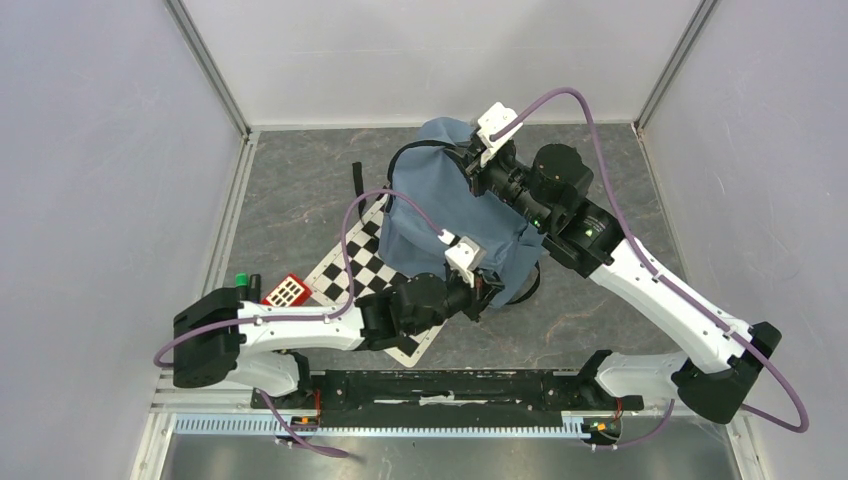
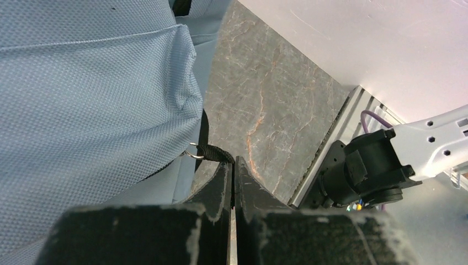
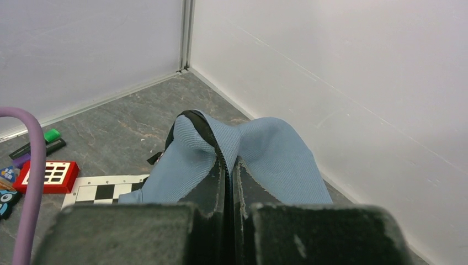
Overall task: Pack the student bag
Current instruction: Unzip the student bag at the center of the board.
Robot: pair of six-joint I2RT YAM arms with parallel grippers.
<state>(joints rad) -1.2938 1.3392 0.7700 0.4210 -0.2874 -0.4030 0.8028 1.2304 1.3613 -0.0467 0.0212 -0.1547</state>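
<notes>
The top camera is looking steeply down over the whole table (image 1: 290, 190). Both wrist cameras are looking from very close at the student bag (image 1: 425, 165), which all three views are sharing.

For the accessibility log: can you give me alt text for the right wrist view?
The right hand, shut, pinches a black-trimmed edge of the grey-blue student bag. At the picture's left, on the grey table, lie a checkered board, a red gridded block and a green-capped marker.

a lab test cell: plain white panel walls (image 1: 100, 150), a grey stone-look table (image 1: 300, 190), a checkerboard sheet (image 1: 345, 275).
</notes>
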